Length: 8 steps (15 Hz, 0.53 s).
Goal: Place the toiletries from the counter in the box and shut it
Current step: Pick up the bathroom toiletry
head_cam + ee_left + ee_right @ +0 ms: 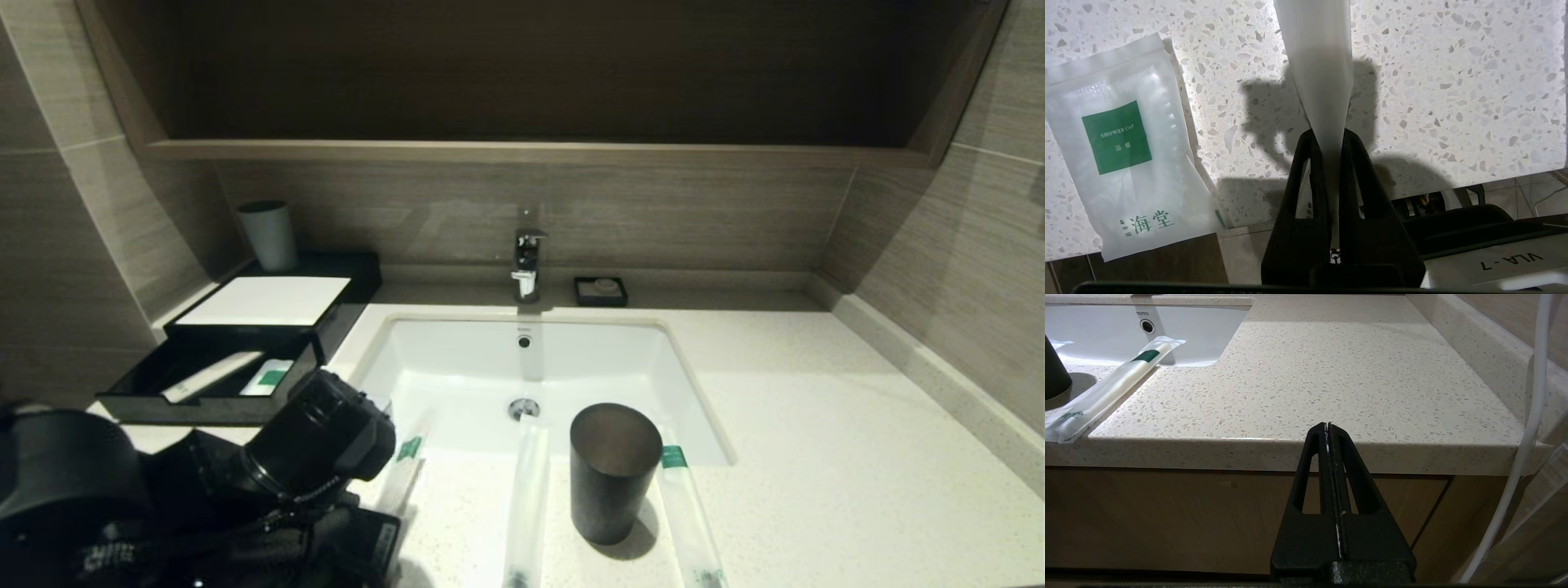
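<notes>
Jaws: left gripper point(1333, 141) clamps a long sachet point(1318, 61), right gripper point(1329, 426) closed, empty | Drawer point(214, 377): open, two sachets inside | Pending: four sachets on counter point(816, 457), closing.

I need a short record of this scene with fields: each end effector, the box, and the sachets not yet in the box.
left end effector: shut on long sachet, at counter's front edge
right end effector: shut, empty, parked below counter edge
box: drawer open, two sachets inside
loose sachets: shower cap sachet; two long ones beside the dark cup
</notes>
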Available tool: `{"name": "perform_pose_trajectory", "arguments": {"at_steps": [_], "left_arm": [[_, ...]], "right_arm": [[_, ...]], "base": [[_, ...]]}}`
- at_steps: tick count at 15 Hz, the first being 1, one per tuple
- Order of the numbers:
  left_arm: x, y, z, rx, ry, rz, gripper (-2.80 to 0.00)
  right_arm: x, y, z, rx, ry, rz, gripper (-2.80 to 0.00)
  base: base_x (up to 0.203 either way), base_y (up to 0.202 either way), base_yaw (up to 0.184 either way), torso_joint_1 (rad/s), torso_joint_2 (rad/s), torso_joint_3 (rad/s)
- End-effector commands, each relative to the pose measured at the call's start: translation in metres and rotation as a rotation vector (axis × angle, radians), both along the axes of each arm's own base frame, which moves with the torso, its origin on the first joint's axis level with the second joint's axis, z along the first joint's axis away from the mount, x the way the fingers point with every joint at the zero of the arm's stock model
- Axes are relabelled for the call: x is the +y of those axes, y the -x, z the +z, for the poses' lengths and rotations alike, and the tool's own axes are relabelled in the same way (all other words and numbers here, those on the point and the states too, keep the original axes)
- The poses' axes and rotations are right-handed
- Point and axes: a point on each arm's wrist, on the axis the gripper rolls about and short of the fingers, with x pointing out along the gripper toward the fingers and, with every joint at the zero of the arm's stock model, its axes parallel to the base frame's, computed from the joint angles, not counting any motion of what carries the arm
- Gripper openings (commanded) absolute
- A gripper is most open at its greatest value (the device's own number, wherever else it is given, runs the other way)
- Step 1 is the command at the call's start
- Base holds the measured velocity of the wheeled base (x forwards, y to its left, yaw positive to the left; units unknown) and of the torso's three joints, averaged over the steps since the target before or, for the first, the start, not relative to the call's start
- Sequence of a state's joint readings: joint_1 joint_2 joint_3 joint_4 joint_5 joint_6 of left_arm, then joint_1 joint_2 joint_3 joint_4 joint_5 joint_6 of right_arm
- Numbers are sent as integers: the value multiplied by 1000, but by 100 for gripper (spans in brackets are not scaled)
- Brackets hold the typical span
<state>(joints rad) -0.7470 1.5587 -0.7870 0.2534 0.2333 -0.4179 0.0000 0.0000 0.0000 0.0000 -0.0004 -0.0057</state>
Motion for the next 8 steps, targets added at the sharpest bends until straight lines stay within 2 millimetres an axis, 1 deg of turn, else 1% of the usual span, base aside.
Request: {"name": "perform_pose_trajectory", "arguments": {"at_steps": [1, 8], "left_arm": [[0, 0, 0, 3, -2, 4, -280], [2, 1, 4, -10, 8, 7, -280]], "right_arm": [[0, 0, 0, 0, 0, 0, -280], [0, 0, 0, 0, 0, 0, -280]], "base": [[0, 0, 0, 0, 0, 0], [0, 0, 0, 0, 0, 0]]}}
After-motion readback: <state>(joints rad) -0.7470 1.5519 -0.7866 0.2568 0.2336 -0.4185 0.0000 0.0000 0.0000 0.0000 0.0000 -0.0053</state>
